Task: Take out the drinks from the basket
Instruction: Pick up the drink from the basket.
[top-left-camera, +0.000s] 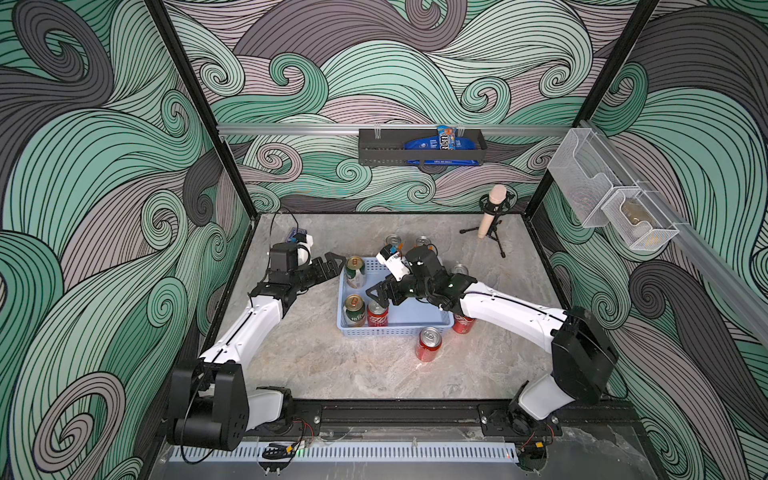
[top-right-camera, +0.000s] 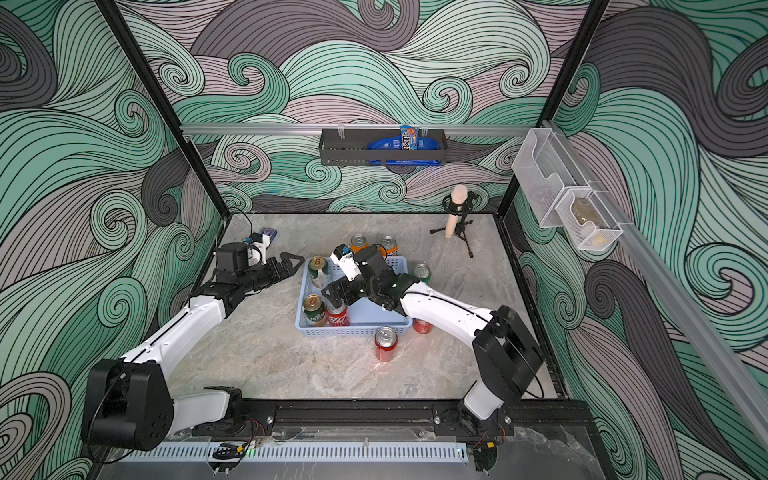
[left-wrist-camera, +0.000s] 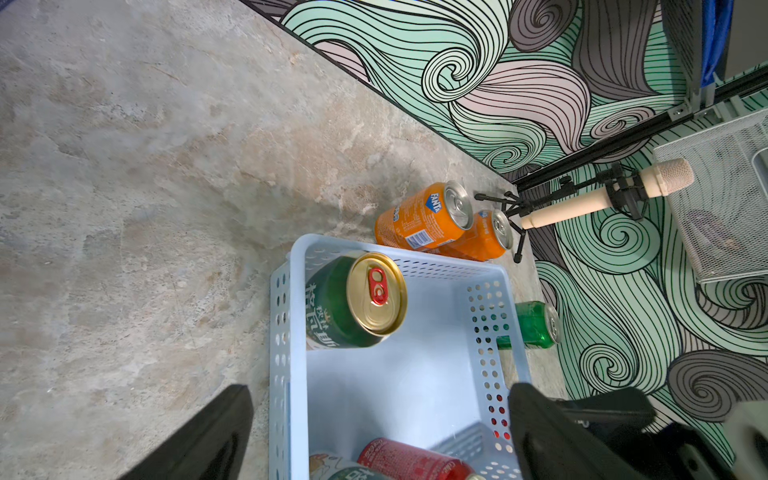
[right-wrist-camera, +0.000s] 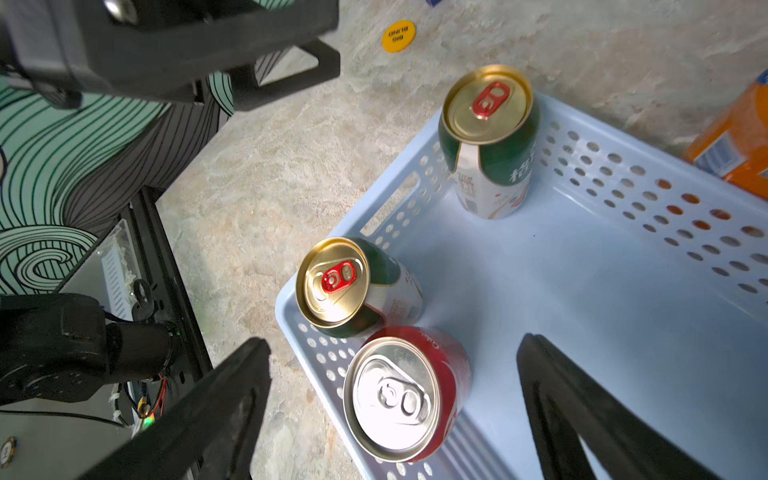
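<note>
Marble bench (top-left-camera: 332, 365), my right gripper (top-left-camera: 380, 296) hangs released above the red can (top-left-camera: 377, 314) at the basket's (top-left-camera: 395, 331) near edge, my left gripper (top-left-camera: 334, 266) spread empty beside its far-left corner

Swirling wallpaper (top-left-camera: 374, 62) in mint green, mauve and grey, all lined in black, covered the three walls of the booth. Black frame posts (top-left-camera: 195, 95) stood at the back corners. An aluminium rail (top-left-camera: 291, 128) ran along the back wall and carried a black wall rack (top-left-camera: 382, 156) with blue snack packets (top-left-camera: 432, 144) in it. On the right-hand wall, another rail held two white wire mesh bins (top-left-camera: 579, 183). The tabletop (top-left-camera: 332, 365) looked like grey-beige marble, evenly lit. A cream microphone (top-left-camera: 492, 210) on a small black tripod stood near the back right corner. A white slotted cable duct (top-left-camera: 374, 451) ran along the front edge.
</note>
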